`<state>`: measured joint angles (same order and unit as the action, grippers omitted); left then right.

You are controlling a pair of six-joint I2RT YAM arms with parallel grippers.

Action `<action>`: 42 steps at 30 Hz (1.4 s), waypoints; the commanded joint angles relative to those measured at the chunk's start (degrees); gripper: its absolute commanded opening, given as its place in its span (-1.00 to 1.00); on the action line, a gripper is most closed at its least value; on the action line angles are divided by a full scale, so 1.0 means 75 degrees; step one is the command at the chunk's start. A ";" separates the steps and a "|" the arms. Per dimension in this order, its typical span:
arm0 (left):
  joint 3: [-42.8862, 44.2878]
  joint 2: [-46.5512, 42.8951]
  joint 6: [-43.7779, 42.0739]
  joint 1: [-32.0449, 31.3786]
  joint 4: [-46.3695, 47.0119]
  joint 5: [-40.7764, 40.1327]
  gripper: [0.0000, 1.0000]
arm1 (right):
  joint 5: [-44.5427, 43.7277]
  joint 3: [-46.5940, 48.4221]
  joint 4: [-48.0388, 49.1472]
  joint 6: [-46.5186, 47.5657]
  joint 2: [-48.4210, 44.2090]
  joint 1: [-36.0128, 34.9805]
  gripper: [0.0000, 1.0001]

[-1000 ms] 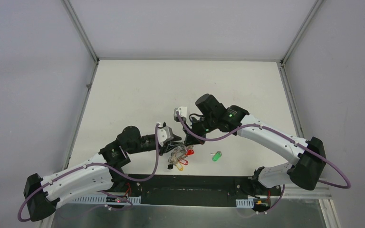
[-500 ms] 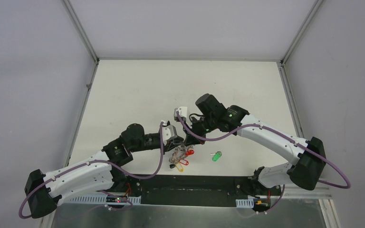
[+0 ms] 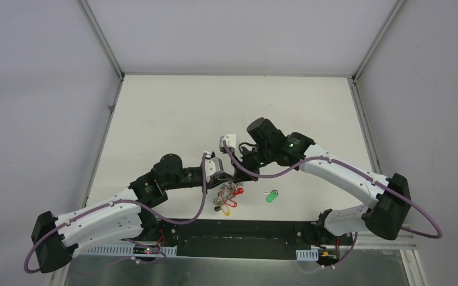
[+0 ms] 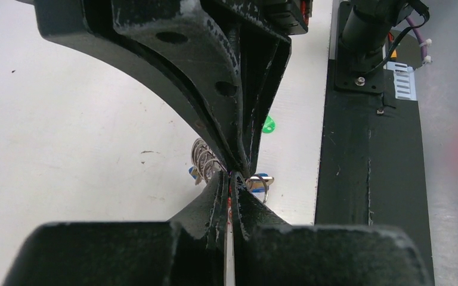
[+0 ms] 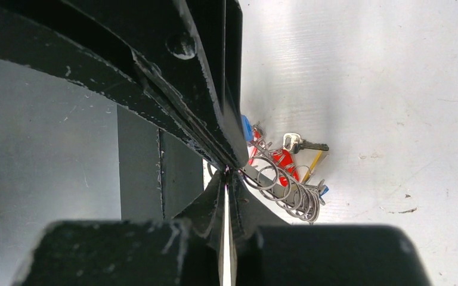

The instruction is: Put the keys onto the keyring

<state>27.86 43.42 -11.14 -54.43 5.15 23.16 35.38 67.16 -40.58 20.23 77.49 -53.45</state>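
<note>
Black mounting plate (image 3: 226, 229) spans the near edge of the white table (image 3: 173, 113), with both arm bases bolted at its ends. Just beyond it hangs the keyring (image 3: 225, 196), a silvery coil crowded with small keys and red tags (image 5: 280, 161). The green-tagged key (image 3: 271, 195) lies alone on the table to the ring's right, apart from it and under the right arm's reach.

Directly above the ring, the left gripper (image 4: 231, 179) and right gripper (image 5: 226, 173) meet tip to tip, each with its fingers pressed flat together and only a hairline slit between them. The ring's loops run right up to the joined tips. Whether one pair or both pinch the wire is hidden by the fingers themselves. A blue-tagged key (image 4: 261, 177) on a small ring sits just beside the tips.

Both forearms arch inward over the spot, and a purple cable (image 3: 201, 196) loops down close to the ring's left side, crowding that approach. Farther back the tabletop is open all the way to the rear wall. Aluminium rails (image 3: 102, 146) bound it at the sides, with grey panels (image 3: 36, 107) rising beyond them.
</note>
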 commanded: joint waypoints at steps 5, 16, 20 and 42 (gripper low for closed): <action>0.0337 0.0069 -0.0151 -0.0065 -0.0264 0.0204 -1.00 | 0.0498 0.0140 0.0453 0.0241 -0.0465 -0.0044 -1.00; 0.0523 0.0388 -0.0237 -0.0061 -0.0417 0.0310 -0.83 | 0.0540 0.0193 0.0453 0.0262 -0.0453 -0.0050 -1.00; 0.0551 0.0411 -0.0284 -0.0066 -0.0439 0.0346 -1.00 | 0.0439 0.0198 0.0416 0.0271 -0.0477 -0.0047 -1.00; -0.1409 -0.1490 0.1468 -0.0064 0.3604 -0.1491 -1.00 | -0.1546 -0.1274 0.2642 -0.1574 -0.1765 0.0513 -0.20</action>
<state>19.31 34.57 -2.46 -54.43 15.35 13.50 25.47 59.22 -28.08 10.85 67.26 -50.83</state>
